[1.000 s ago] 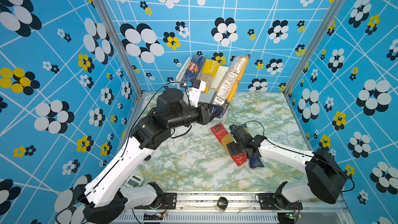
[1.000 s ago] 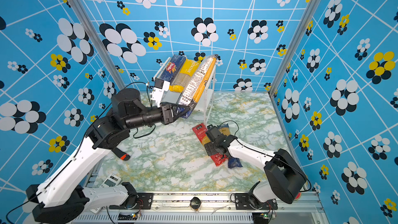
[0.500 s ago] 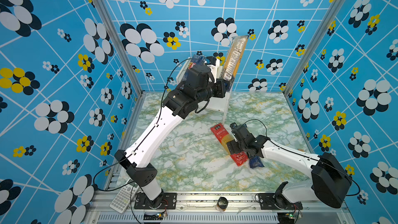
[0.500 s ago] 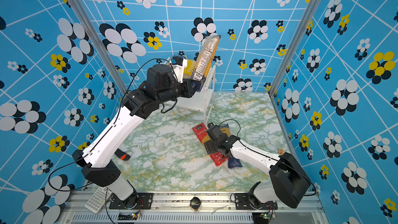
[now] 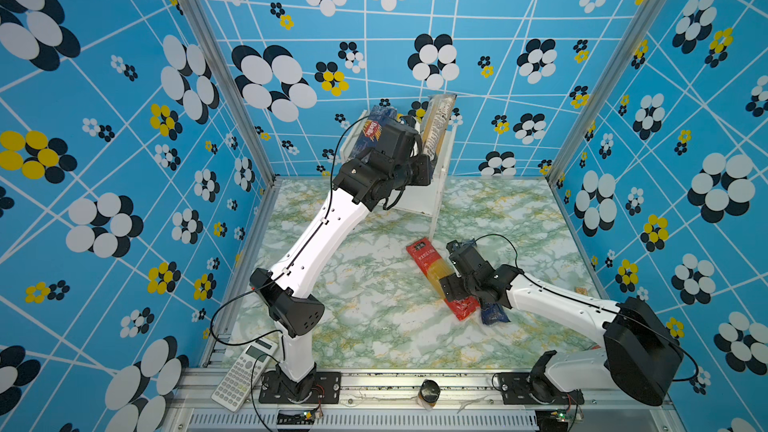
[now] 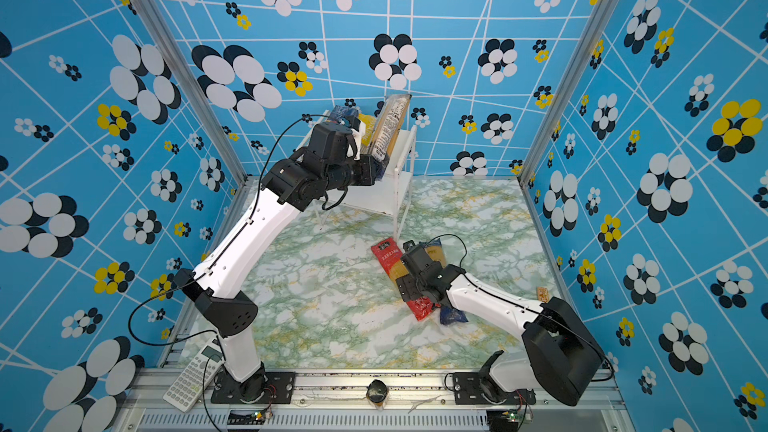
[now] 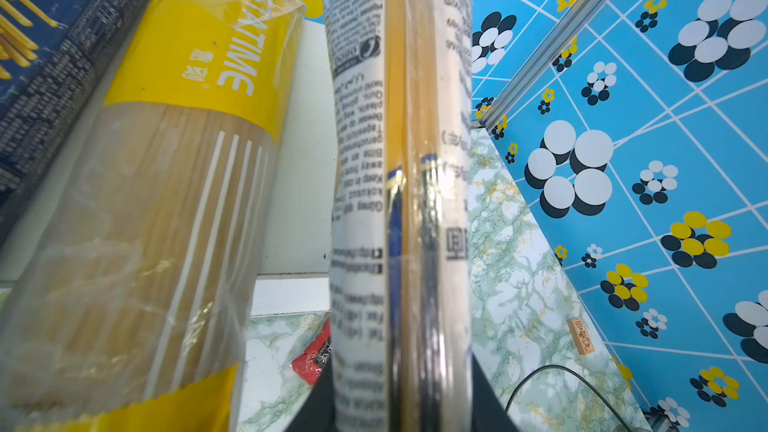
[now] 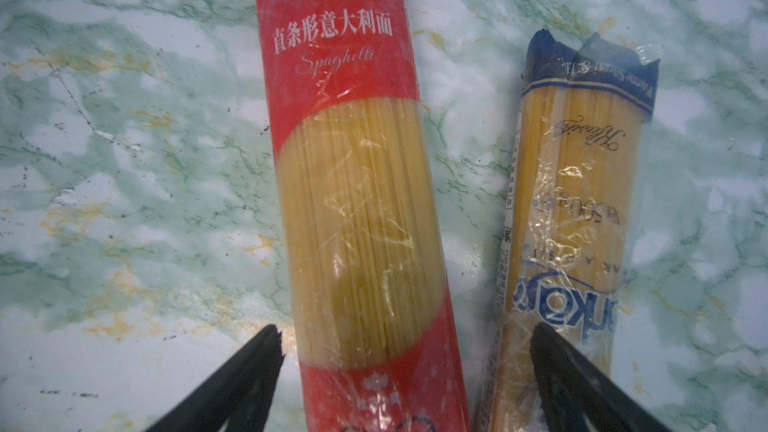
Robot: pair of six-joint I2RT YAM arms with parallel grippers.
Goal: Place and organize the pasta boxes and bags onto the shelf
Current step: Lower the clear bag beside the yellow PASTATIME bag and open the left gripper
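White-labelled bag (image 7: 361, 160) in tight left hand (image 7: 401, 411); right hand (image 8: 405, 338) wide astride red-ended bag (image 8: 357, 222)

My left arm (image 5: 316, 238) rises from a low elbow and reaches far back, and my left pincer (image 7: 401, 405) is clamped narrow on the white-labelled bag (image 7: 361, 184). My right arm (image 5: 552, 297) stretches low toward the middle, wrist tipped down, right pincer (image 8: 409, 371) spread wide just above the surface (image 8: 124, 201).
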